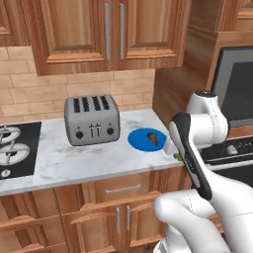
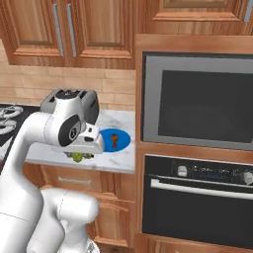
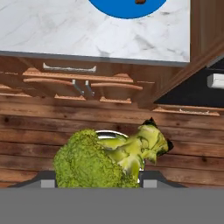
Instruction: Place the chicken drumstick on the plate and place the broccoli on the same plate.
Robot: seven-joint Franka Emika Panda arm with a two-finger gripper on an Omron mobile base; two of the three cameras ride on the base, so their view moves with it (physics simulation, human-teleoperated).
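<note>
My gripper (image 3: 98, 178) is shut on the broccoli (image 3: 105, 159), a yellowish-green lumpy floret that covers the space between the fingers in the hand view. The floret also peeks out under the hand as a green lump, the broccoli (image 2: 78, 156), and as a sliver beside the forearm (image 1: 177, 157). The hand hangs just off the counter's front edge, over the wooden floor. The blue plate (image 1: 143, 143) (image 2: 122, 141) (image 3: 113, 8) lies on the marble counter beyond it, apart from the gripper. On it rests the brown chicken drumstick (image 1: 153, 137) (image 2: 114, 140) (image 3: 141, 1).
A grey toaster (image 1: 92, 120) stands left of the plate. A black cooktop (image 1: 12, 148) lies at the counter's far left. A tall oven column (image 2: 197, 148) bounds the counter on the right. Drawer fronts and handles (image 3: 70, 68) face the hand below the counter edge.
</note>
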